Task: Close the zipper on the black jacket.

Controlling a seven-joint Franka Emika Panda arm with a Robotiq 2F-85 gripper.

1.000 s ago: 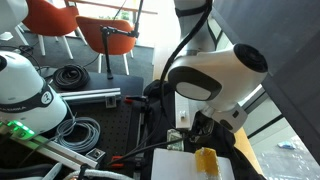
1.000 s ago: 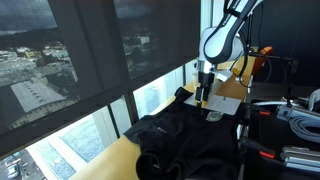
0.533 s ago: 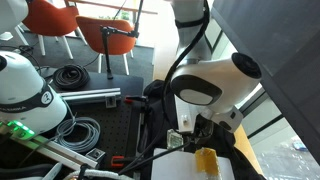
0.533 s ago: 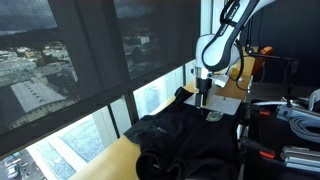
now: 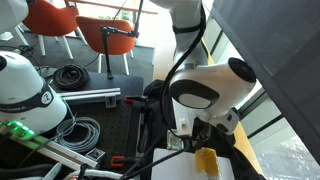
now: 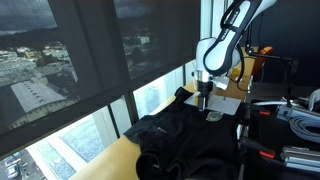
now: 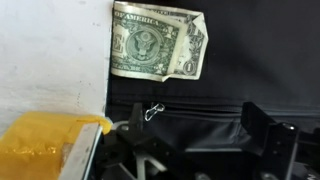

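The gripper [image 7: 196, 135], fingers apart, was recorded low in frame over the black jacket [image 7: 215, 95]. A dollar bill [image 7: 158, 40] was shown upper centre, the zipper pull [image 7: 152, 112] beneath.

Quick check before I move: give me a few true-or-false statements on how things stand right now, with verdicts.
1. The gripper hangs over the black jacket. True.
2. The gripper is shut on the zipper pull. False: its fingers stand apart and the pull lies free on the cloth.
3. A dollar bill lies at the jacket's edge. True.
4. The yellow pad sits on the jacket. False: it lies beside the jacket, lower left in the wrist view.
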